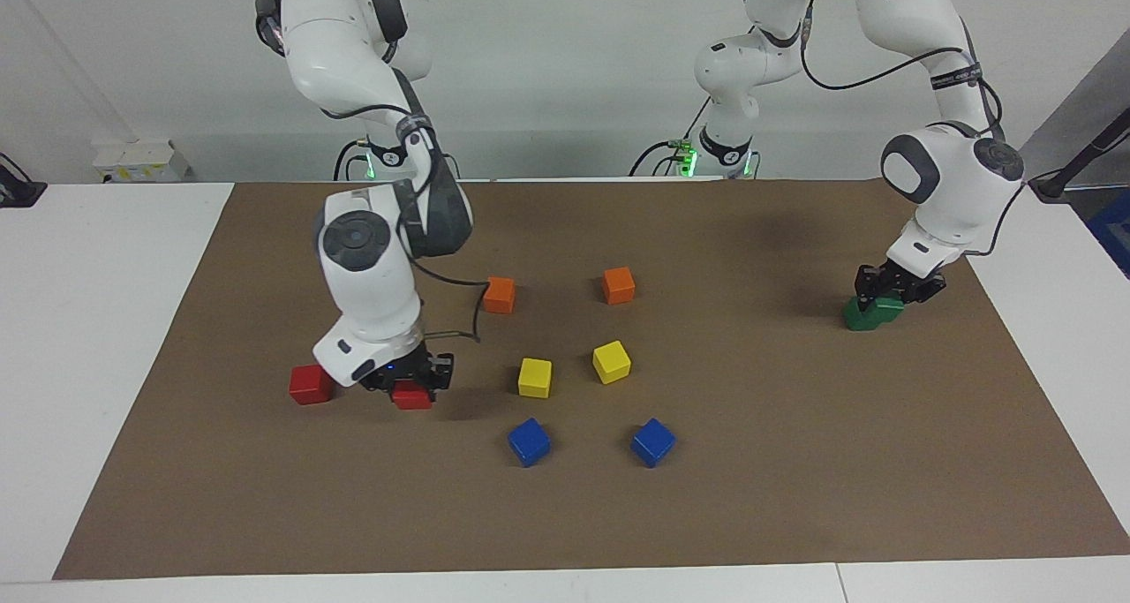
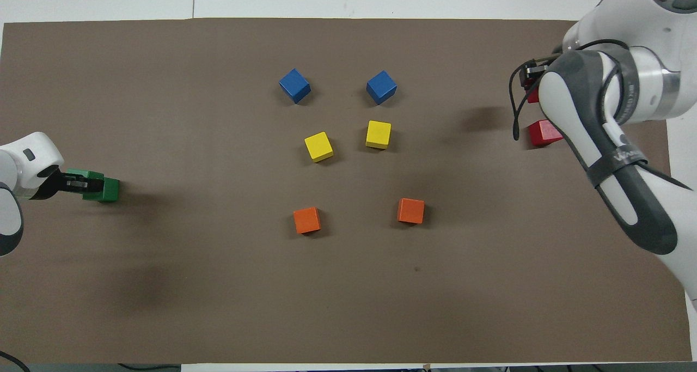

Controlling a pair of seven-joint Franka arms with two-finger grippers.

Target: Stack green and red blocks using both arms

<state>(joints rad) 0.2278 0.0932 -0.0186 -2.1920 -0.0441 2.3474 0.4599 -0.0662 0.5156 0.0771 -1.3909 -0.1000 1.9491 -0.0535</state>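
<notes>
At the right arm's end, right gripper [image 1: 413,389] clamped on red block [image 1: 411,397], at three o'clock of second red [image 1: 310,384]; left gripper [image 1: 885,296] clamped on upper green [image 1: 883,303], atop lower green [image 1: 861,319].

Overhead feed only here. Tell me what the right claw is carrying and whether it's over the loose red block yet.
Observer: The right claw is shut on a red block. It is beside the loose red block, not over it.
Operator: Now the greens. Report whether they're stacked.
Observer: The upper green block sits askew on the lower green block, overhanging it. The left claw is shut on the upper one.
</notes>
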